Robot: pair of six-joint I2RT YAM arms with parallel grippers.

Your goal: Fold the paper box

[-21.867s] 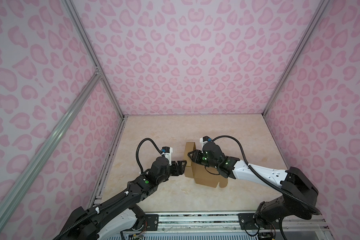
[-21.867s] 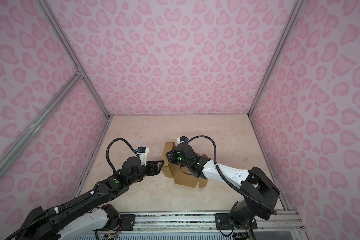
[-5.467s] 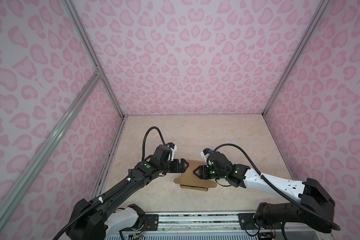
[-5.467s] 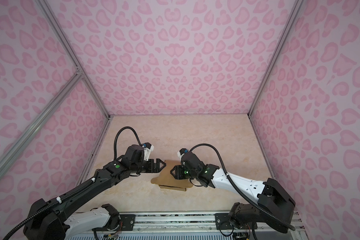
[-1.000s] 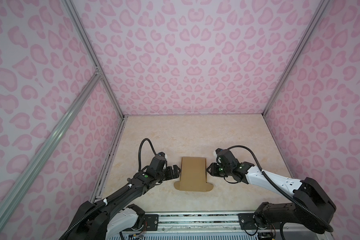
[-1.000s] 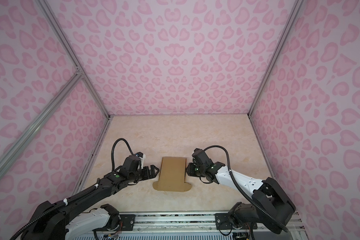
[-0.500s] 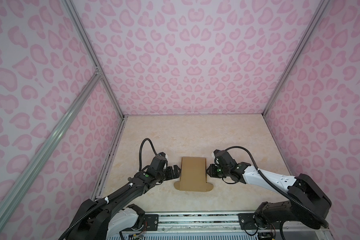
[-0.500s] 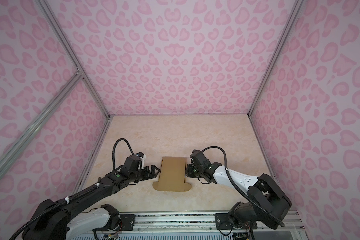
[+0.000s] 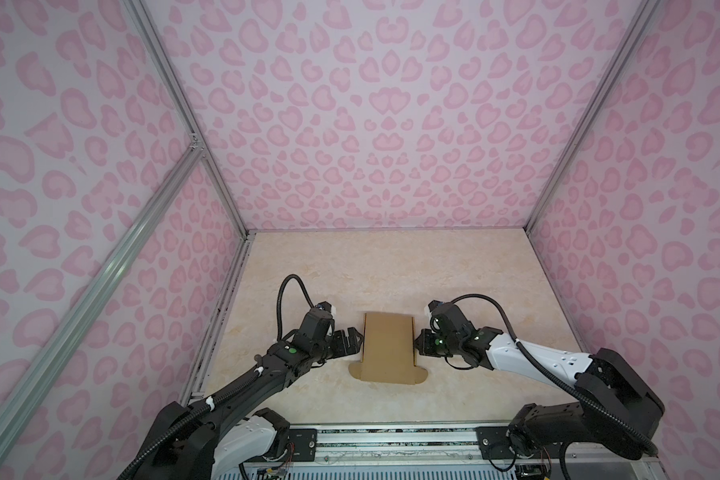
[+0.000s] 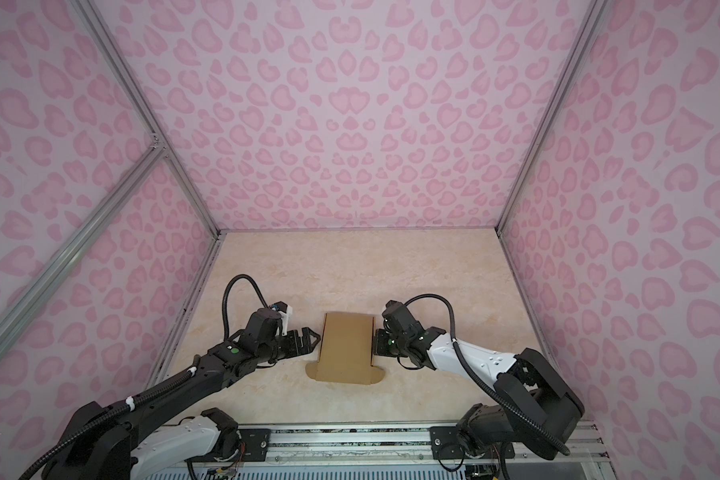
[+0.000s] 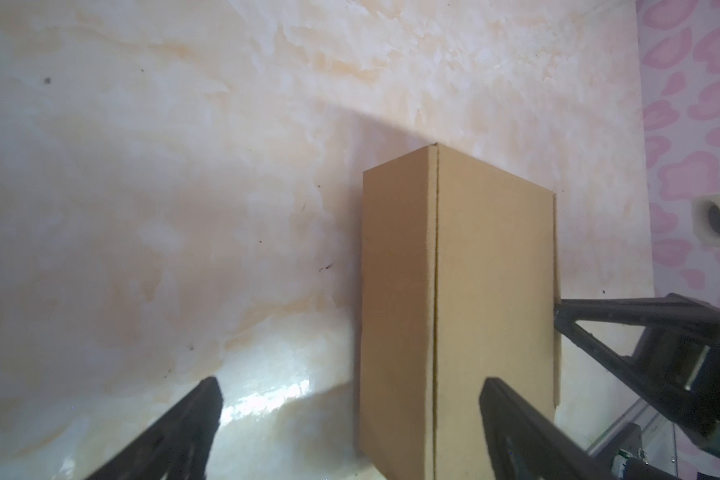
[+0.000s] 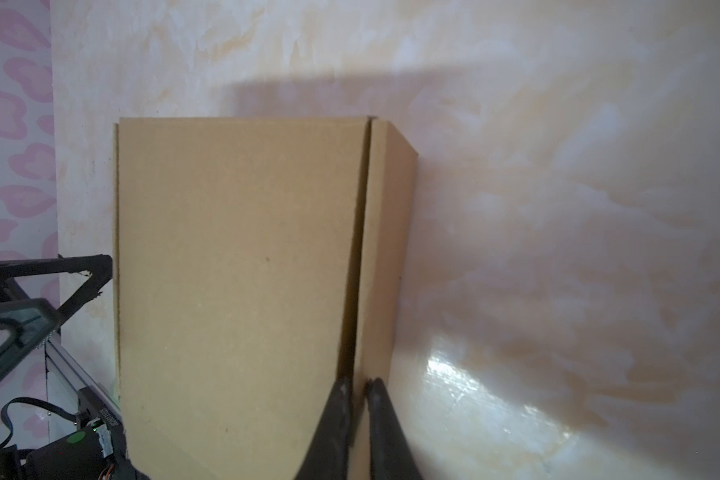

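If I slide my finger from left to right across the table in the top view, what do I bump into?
Left tool → paper box → right tool.

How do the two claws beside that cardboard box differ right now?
The left gripper has its jaws spread wide beside the paper box, gripping nothing; the right gripper has its jaws nearly together, seemingly pinching the box's side wall. The left gripper sits on a black forearm, the right gripper on a white forearm. Both face the box from opposite sides.
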